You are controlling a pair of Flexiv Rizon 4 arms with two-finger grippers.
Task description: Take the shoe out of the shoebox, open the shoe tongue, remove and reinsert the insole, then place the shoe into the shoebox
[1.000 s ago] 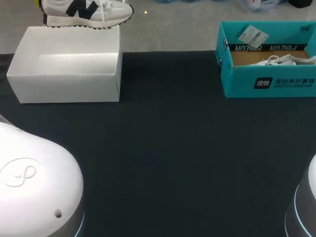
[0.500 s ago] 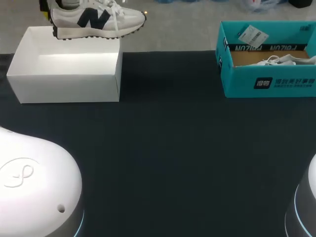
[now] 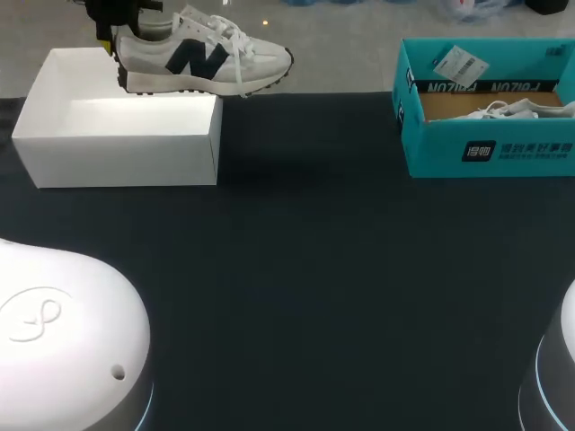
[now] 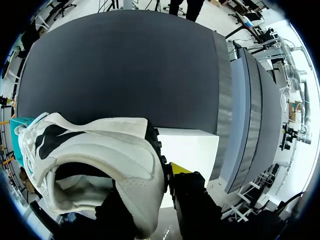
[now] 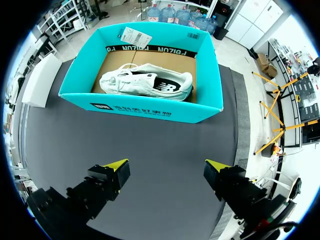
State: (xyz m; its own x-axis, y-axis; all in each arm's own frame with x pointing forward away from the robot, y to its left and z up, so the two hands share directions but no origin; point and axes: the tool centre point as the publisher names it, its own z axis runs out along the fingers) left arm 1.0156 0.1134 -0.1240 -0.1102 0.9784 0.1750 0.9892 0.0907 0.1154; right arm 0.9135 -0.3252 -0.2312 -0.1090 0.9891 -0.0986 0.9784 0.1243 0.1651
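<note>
At the far left of the worktop (image 3: pixel 314 287) stands an open white shoebox (image 3: pixel 126 162), and the shoe (image 3: pixel 202 63) hangs in the air over its far right corner, toe pointing right, clear of the rim. The left jaws are closed on the shoe's heel: in the left wrist view one finger goes down inside the collar and the other, with its yellow fingertip (image 4: pixel 179 169), presses the outside of the heel. I judge the first step, taking the shoe out of the box, to be nearly done. The next move calls for setting the shoe down on bare worktop where the other arm can reach the tongue. The shoe carries a dark letter-shaped logo on its side. At the far right sits a teal box (image 3: pixel 431 148) with a second white shoe (image 5: pixel 150 82) lying inside. This box has dark print on its near wall, a band of lettering inside its far wall and a paper tag (image 3: pixel 460 65) on its rim. The right jaws hang wide open and empty above the worktop, just near of the teal box.
</note>
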